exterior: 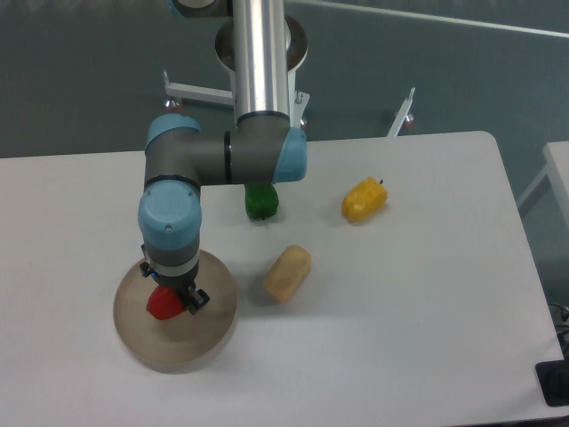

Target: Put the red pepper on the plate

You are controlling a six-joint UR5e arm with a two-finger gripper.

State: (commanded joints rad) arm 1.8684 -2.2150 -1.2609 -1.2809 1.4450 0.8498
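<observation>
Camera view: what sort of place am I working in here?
Likely a robotics lab test bench: a bare white table, toy vegetables such as the red pepper on a plate, and a plain grey backdrop.

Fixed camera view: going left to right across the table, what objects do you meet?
Plate with the red pepper over it, held at the gripper, → green pepper → beige loaf-shaped item → yellow pepper.
</observation>
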